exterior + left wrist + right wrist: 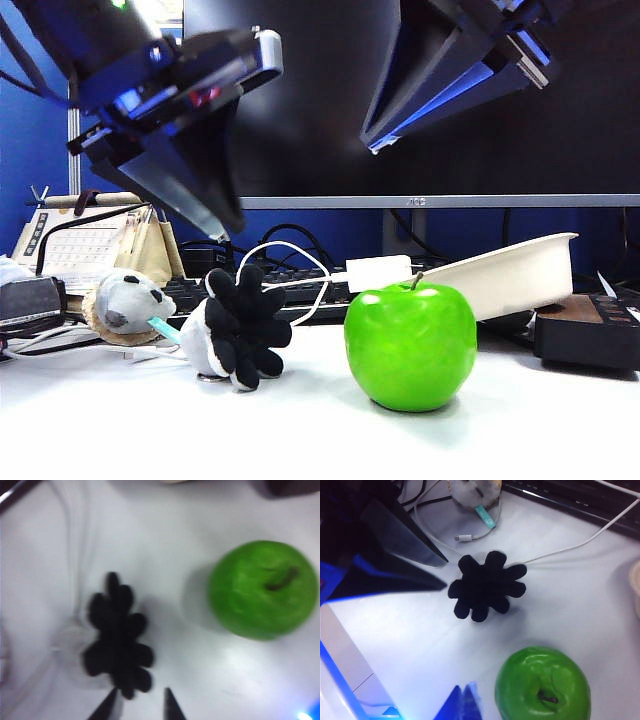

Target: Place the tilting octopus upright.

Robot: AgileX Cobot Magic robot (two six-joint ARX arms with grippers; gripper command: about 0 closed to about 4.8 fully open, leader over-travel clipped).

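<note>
The octopus lies tipped on its side on the white table, its black tentacle undersides facing the apple and its grey head turned away. In the left wrist view the octopus shows as a black star just ahead of my left gripper, which is open with nothing between its fingers. From outside, the left gripper hangs above the octopus, pointing down. My right gripper is high up at the right, well clear. Its blue tips are shut together, with the octopus far ahead.
A green apple stands right of the octopus. A grey plush animal head sits at the left. A white cable and a keyboard lie behind, with a tilted white tray and a dark box at the right.
</note>
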